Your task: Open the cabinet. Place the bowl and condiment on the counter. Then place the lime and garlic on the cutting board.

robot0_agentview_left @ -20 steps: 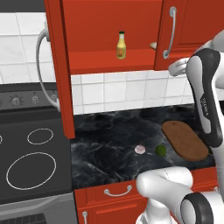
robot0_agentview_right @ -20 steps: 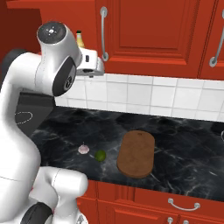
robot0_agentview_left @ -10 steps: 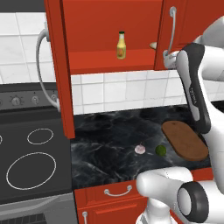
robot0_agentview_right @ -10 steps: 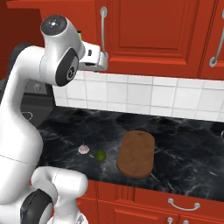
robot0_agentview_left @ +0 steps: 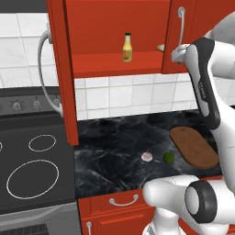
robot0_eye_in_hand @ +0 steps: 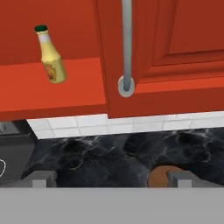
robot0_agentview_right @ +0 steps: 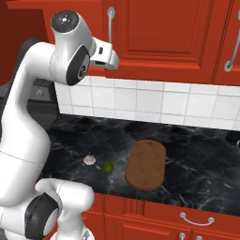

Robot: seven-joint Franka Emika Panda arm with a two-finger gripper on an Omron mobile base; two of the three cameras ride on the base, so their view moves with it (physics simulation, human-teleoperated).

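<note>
The cabinet's left door [robot0_agentview_left: 58,69] stands swung open, while its right door [robot0_agentview_left: 202,27] is shut. On the red shelf [robot0_eye_in_hand: 52,87] stands the yellow condiment bottle [robot0_agentview_left: 127,47] [robot0_eye_in_hand: 51,54]. A sliver of the beige bowl [robot0_agentview_left: 160,47] peeks out from behind the right door. My gripper [robot0_eye_in_hand: 111,179] [robot0_agentview_left: 176,54] [robot0_agentview_right: 111,61] is open and holds nothing, just below the right door's silver handle [robot0_eye_in_hand: 126,43] [robot0_agentview_right: 111,23]. Down on the black counter [robot0_agentview_left: 114,147] lie the garlic [robot0_agentview_left: 147,156] [robot0_agentview_right: 89,160] and the lime [robot0_agentview_left: 168,158] [robot0_agentview_right: 108,166], left of the cutting board [robot0_agentview_left: 193,147] [robot0_agentview_right: 146,164].
A dark stovetop [robot0_agentview_left: 32,160] with white rings adjoins the counter on the left, under the open door. Red drawers [robot0_agentview_right: 187,215] run below the counter. White tiles [robot0_agentview_right: 154,101] back the counter.
My hand has risen a little and closed in on the lower end of the right door's handle. The bottle, fruit and board have not moved.
</note>
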